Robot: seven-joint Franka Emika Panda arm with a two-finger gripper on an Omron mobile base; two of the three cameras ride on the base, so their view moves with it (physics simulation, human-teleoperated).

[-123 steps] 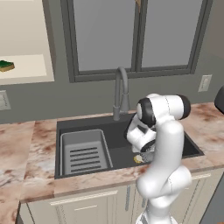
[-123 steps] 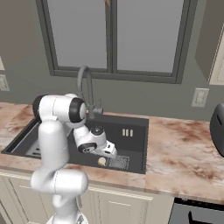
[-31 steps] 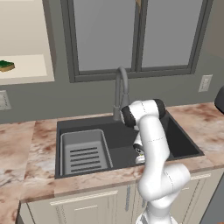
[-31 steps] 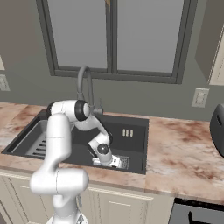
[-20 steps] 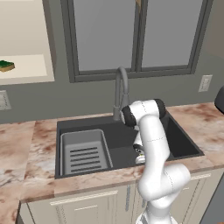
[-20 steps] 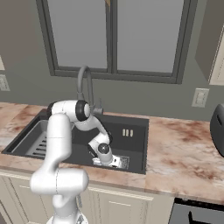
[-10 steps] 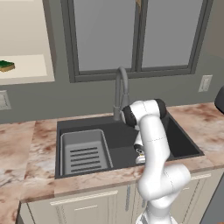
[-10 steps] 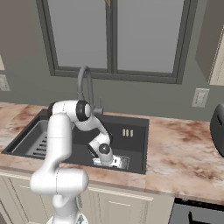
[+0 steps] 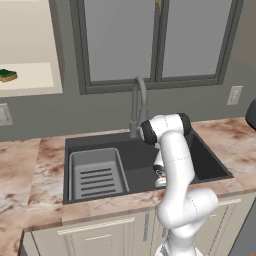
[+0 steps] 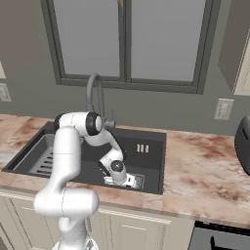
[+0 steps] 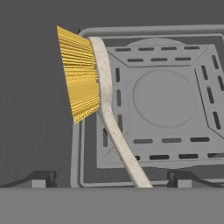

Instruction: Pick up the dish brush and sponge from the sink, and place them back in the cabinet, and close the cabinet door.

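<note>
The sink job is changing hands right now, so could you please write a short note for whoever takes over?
Gripper: open, low in the sink, over the dish brush, nothing held.
Dish brush: lying on the drain grate, handle running between the fingertips.
Sponge: on the shelf of the cabinet.
Done: sponge put away.
Left: grasp the brush, put it in the cabinet, close the door.

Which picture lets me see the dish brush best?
The hand view: the dish brush is big and close, with yellow bristles and a pale handle lying across the grey drain grate. In both base views, the arm hides it, low in the sink.
</note>
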